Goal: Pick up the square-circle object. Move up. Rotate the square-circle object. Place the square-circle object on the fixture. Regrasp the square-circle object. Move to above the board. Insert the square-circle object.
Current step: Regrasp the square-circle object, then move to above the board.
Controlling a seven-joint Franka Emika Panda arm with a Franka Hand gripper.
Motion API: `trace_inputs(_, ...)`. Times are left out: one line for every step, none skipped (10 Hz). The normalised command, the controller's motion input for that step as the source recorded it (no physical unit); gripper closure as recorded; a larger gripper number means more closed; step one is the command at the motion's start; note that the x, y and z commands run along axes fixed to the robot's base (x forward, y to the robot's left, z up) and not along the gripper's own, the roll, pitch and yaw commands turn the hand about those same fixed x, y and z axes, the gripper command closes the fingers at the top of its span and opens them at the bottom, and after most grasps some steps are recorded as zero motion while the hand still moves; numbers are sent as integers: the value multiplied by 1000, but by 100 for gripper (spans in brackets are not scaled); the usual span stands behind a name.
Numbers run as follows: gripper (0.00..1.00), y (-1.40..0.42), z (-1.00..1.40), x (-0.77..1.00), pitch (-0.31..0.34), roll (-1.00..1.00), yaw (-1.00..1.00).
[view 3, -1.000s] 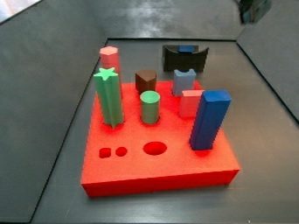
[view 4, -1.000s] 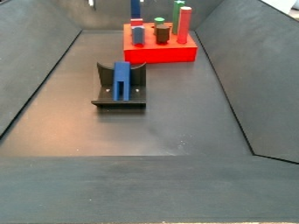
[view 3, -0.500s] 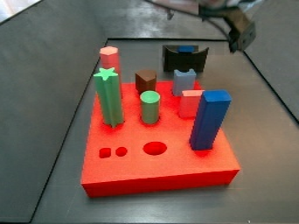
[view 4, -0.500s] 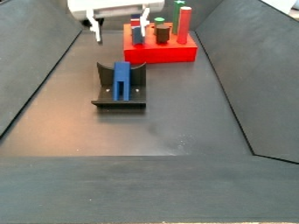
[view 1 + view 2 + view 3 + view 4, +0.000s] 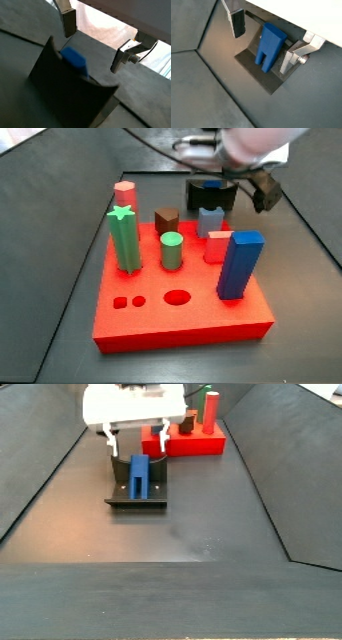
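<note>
The square-circle object (image 5: 139, 473) lies in the fixture (image 5: 135, 488), out on the dark floor and well apart from the board (image 5: 197, 442). In a side view its long axis runs along the fixture's length, toward and away from the camera, with one end leaning on the upright back and the other on the base plate. In a wrist view (image 5: 270, 46) the end away from the upright splits into two short prongs — which is square and which round cannot be told. In the other wrist view (image 5: 75, 58) only a blue corner of it shows over the fixture's dark wall (image 5: 67, 90); the rest is hidden.

The gripper (image 5: 135, 440) hangs over the fixture's back end, its fingers spread wide with nothing between them. In both wrist views the fingers (image 5: 238, 22) stand either side of the blue piece, clear of it.

In a side view the arm hangs over the fixture (image 5: 210, 196) behind the pegs; the gripper (image 5: 230, 190) there is blurred, but the top of the blue piece can be made out. The tall blue post (image 5: 239, 264) in front is another piece — it stands in the board.
</note>
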Motion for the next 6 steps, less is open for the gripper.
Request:
trace_inputs(0, 11, -632, 78, -49, 74, -11)
trace_inputs(0, 10, -433, 69, -40, 72, -10)
trace_inputs(0, 4, -289, 68, -37, 71, -8)
trace_inputs(0, 2, -178, 39, -17, 61, -2)
trace_inputs(100, 0, -500, 0, 0, 0, 0)
trace_inputs(100, -58, 1000, 240, 136, -120, 303)
